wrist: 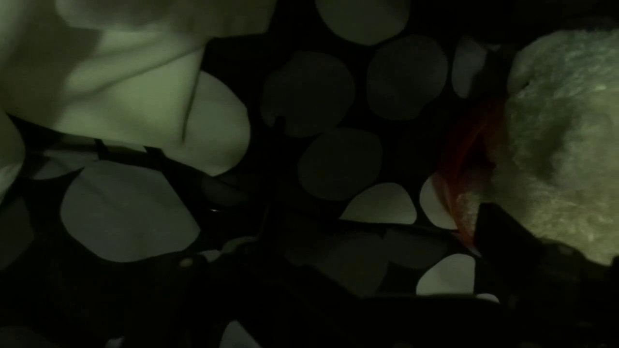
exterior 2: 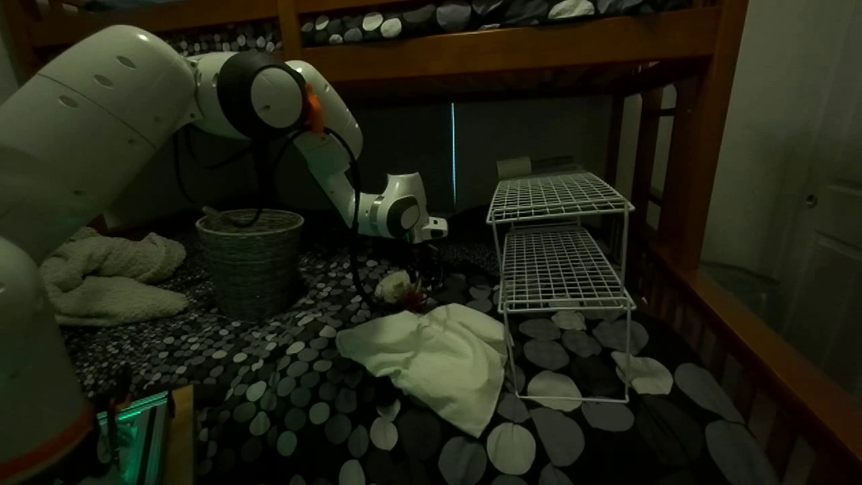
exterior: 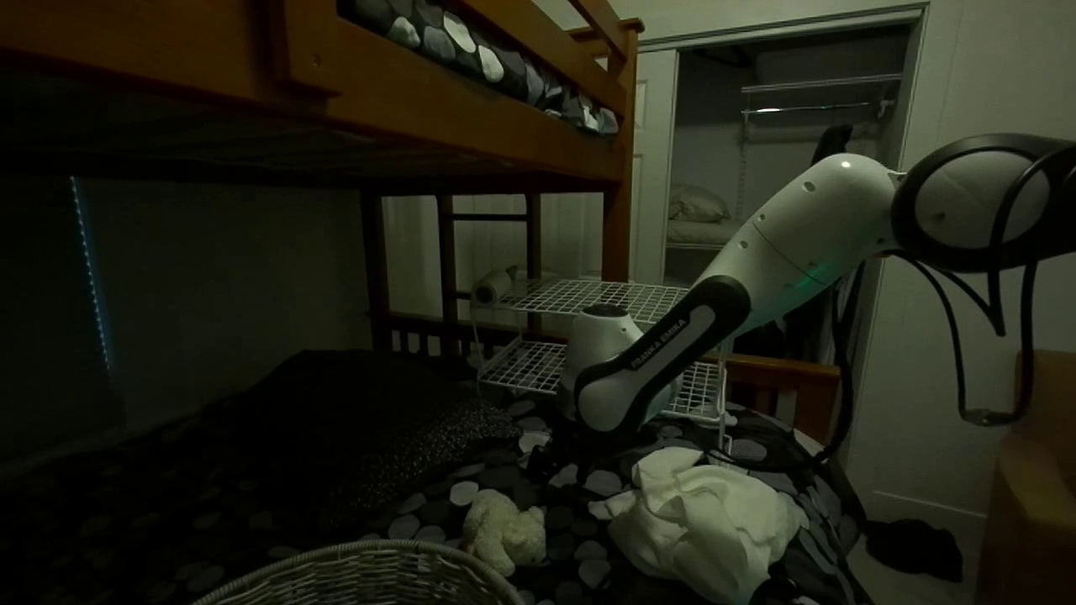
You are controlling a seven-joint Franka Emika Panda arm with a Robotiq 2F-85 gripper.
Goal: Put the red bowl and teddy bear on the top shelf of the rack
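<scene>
Left to right in an exterior view: wicker basket [exterior: 361,549], teddy bear [exterior: 502,531] on bed [exterior: 602,481] well in from right edge, rack [exterior: 542,296] by far edge, arm [exterior: 672,336] marked "FRANKA EMIKA", cloth [exterior: 706,525] nearer right edge; wrist view adds hand [wrist: 375,222], jaws apart, and unclear red object [wrist: 457,169] just beside bear.

I have the arm [exterior 2: 266,98] arched up and over in an exterior view; wrist [exterior 2: 404,214] low, gripper [wrist: 367,224] pointing down; fingers [wrist: 505,237] spread well apart in the wrist view, dark and blurred.
</scene>
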